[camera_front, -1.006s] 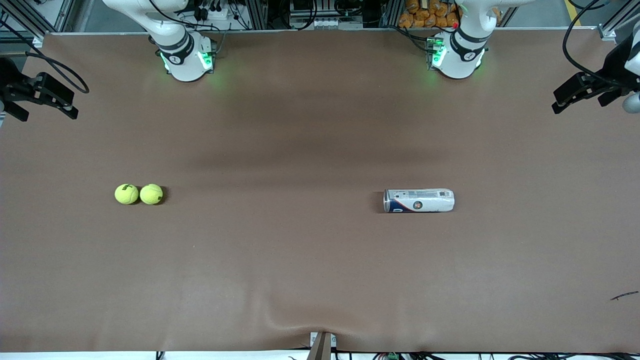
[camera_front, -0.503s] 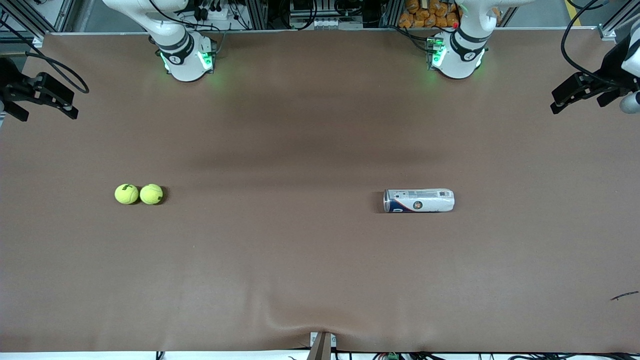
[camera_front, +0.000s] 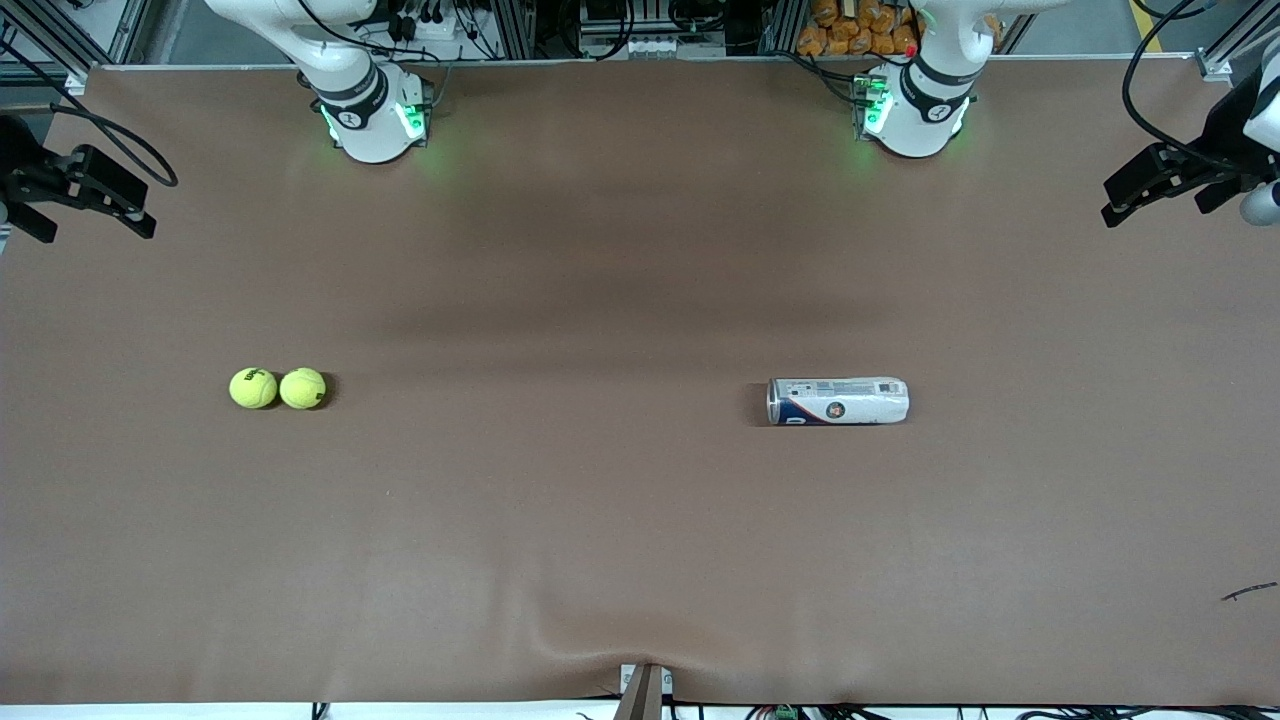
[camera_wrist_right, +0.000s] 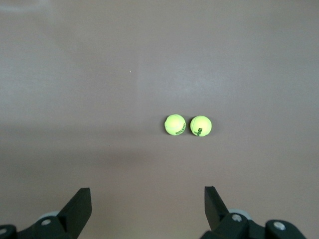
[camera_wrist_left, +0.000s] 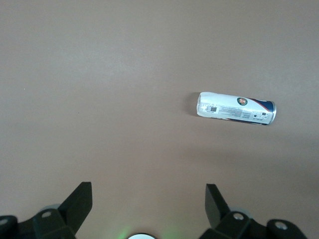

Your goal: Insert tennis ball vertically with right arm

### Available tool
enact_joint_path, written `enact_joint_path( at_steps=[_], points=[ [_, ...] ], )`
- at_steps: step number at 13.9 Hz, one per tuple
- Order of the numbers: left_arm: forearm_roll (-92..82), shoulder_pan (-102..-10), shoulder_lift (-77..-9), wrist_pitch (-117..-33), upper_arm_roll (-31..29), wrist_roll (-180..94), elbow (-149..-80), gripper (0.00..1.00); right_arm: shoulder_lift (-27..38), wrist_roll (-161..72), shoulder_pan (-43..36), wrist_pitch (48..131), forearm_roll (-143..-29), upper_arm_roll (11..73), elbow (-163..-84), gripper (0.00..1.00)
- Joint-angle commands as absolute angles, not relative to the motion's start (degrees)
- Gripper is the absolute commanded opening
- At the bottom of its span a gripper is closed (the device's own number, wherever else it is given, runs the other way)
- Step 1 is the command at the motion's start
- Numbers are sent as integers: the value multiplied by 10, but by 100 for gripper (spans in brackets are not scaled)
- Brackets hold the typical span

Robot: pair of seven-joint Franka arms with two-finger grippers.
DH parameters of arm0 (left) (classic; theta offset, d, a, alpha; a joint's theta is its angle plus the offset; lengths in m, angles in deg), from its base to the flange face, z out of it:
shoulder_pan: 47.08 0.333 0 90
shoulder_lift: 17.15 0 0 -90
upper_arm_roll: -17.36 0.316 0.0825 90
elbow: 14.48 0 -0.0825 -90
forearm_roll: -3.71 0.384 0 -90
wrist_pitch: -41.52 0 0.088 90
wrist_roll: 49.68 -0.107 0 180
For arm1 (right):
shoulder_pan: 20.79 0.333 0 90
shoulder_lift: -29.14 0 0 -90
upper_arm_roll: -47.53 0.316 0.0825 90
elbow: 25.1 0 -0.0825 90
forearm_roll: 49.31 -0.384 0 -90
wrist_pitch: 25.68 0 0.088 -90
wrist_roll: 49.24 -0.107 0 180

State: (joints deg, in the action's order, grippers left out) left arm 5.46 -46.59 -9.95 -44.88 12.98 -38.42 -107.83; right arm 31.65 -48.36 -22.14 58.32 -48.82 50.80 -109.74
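On the brown table (camera_front: pixel 620 500) lie three loose things: two tennis balls and one can. The two yellow-green tennis balls sit side by side with a small gap between them toward the right arm's end, one ball (camera_front: pixel 253 388) closer to that end and the second ball (camera_front: pixel 303 388) just beside it toward the middle. Both show dark printed lettering in the right wrist view, where they appear as a pair (camera_wrist_right: pixel 175 124) and (camera_wrist_right: pixel 201 126). One ball can (camera_front: pixel 838 401) lies on its side toward the left arm's end, well apart from the balls and about as near the front camera as they are. It is white with a blue patch and a round logo, its rimmed end pointing toward the balls; it also shows in the left wrist view (camera_wrist_left: pixel 236 108).

Two arms, both raised and waiting at the table's ends. Right gripper (camera_front: pixel 95 195) hangs over the table edge at its own end, fingers (camera_wrist_right: pixel 79 206) spread wide, nothing between them. Left gripper (camera_front: pixel 1150 190) hangs over the table edge at its end, fingers (camera_wrist_left: pixel 79 204) likewise apart and empty. Two white arm bases with green lights stand along the table's top edge: right base (camera_front: pixel 370 115), left base (camera_front: pixel 915 110).
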Motion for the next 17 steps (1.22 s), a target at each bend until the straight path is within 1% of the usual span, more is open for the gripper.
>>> enact_joint_path(
  at_steps=[1,8,11,13,17],
  points=[
    [68,-466,-99,-443,121,-388,-1069,100,324,-473,-233,584,-483,516,-1104,100],
    [67,-466,-102,-444,112,-389,-1070,100,324,-474,-233,584,-483,516,-1104,100],
    [66,-470,-117,-452,106,-389,-1069,100,324,-474,-233,584,-483,516,-1104,100],
    [67,-471,-133,-467,80,-390,-1068,100,324,-474,-233,585,-483,516,-1104,100],
    [68,-472,-172,-467,44,-416,-1069,100,324,-473,-233,584,-483,516,-1104,100]
  ],
)
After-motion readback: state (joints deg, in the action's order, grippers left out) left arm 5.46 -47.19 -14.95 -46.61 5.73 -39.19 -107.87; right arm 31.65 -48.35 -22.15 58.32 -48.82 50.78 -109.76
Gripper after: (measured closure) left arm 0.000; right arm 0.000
